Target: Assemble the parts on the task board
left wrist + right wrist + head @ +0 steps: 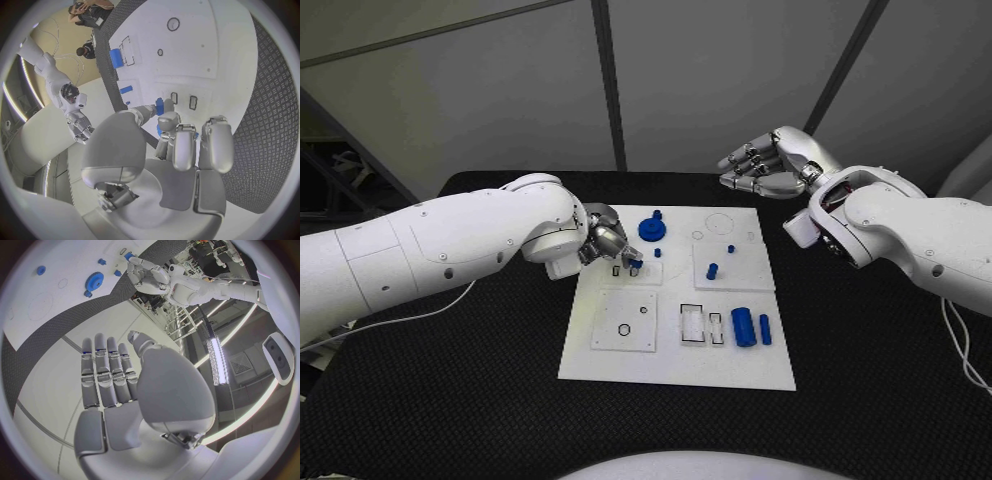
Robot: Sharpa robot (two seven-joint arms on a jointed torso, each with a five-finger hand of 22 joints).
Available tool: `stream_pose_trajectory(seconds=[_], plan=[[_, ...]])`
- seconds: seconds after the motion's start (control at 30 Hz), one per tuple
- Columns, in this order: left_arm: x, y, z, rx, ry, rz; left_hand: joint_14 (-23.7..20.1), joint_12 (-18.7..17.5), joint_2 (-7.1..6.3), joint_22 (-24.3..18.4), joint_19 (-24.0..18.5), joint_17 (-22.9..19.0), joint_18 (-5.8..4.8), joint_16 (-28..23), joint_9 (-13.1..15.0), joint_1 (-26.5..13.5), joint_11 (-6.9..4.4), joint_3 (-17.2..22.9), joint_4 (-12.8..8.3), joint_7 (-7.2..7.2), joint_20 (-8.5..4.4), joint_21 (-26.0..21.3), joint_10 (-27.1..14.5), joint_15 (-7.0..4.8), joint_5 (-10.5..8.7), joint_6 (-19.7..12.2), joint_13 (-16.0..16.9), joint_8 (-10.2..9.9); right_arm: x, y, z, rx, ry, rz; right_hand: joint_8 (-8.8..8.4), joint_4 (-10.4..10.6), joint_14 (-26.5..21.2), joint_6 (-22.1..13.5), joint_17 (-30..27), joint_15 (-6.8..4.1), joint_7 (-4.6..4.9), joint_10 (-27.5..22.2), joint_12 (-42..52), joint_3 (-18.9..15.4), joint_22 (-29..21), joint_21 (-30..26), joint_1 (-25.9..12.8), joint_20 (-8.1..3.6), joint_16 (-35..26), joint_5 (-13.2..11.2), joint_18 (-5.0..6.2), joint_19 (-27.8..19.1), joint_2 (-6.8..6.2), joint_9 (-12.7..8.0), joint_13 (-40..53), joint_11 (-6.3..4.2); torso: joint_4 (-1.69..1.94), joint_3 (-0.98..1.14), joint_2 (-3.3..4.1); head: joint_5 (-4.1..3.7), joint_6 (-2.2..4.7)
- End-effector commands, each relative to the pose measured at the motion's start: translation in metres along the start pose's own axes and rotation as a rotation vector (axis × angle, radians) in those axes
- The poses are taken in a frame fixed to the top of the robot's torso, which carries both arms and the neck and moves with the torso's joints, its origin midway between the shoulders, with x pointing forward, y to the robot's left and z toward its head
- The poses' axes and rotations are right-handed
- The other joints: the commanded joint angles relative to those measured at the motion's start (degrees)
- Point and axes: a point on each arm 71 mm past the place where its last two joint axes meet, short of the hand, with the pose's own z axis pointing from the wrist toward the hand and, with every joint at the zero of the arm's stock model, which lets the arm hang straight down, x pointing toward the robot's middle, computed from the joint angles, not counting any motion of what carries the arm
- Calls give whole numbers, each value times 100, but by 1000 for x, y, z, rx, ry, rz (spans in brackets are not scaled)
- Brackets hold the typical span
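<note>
Left hand [606, 243] pinching small blue part [633, 262] over task board [678, 372]

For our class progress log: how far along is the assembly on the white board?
Done: a blue toothed gear and a small blue peg already stand on the white task board. In hand: the left hand pinches a small blue piece over the board's left side. Left: two blue cylinders lie loose near the right edge, and the right hand hovers empty beyond the board.
</note>
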Motion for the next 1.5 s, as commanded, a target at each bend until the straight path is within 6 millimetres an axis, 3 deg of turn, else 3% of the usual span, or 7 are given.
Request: stream_pose_trajectory(seconds=[0.03, 0.33, 1.5], plan=[[0, -1, -2, 24, -38, -29, 343, 62, -15, 25, 22, 600, 16, -32, 31, -116, -10, 1066, -1041, -3, -21, -4, 80, -44, 213, 60, 38, 47, 0, 1, 1, -2, 6, 6, -23, -4, -5, -5, -5, 44, 38, -8, -25, -21, -9, -20, -17, 32, -20, 20, 68, 3, -50, 2, -8, 50, -6, 5, 0, 18, -9], [8, 2, -1, -1, -88, 30, 347, 84, -40, 80, 49, 607, 6, -29, 80, -237, -34, 1136, -1148, -28, -35, 27, 141, -61, 400, 103, 47, 95, -1, 0, 1, 0, 5, 6, -25, 1, -5, -7, -8, 46, 40, -10, -27, -24, -14, -29, -25, 34, -26, 27, 68, 5, -51, 2, -13, 52, -15, 0, 10, 51, -13], [20, 1, 4, -49, -115, 147, 350, 118, -53, 176, 99, 612, -14, -29, 145, -391, -59, 1279, -1283, -52, -55, 87, 212, -81, 580, 135, 62, 171, -1, 0, 0, -2, 5, 5, -29, 4, -5, -10, -11, 48, 42, -13, -29, -28, -22, -40, -33, 36, -34, 35, 68, 6, -54, 2, -19, 54, -23, -1, 13, 65, -52]])
